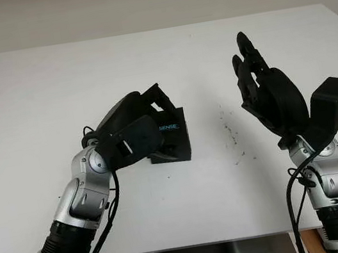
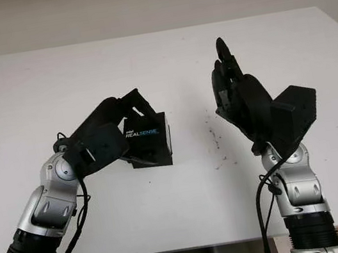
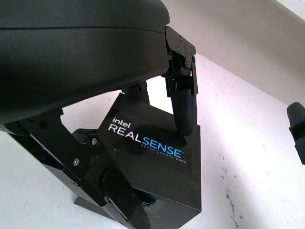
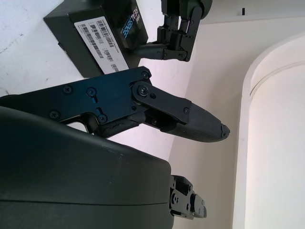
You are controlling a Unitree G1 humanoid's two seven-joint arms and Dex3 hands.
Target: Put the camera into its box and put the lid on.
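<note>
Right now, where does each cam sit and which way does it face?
Left eye: head, looking forward and down at the white table; both arms enter from the bottom.
Right eye: same, slightly offset; the right hand is raised, open.
Left wrist: behind the left hand, fingers on the black RealSense cardboard box.
Right wrist: at the right hand, facing across the table.
Shared: all four views show the box.

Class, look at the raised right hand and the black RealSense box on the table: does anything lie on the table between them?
Nothing visible does. Between the right hand and the box is only bare white table with small dark specks. The left hand already grips the box from its other side.
</note>
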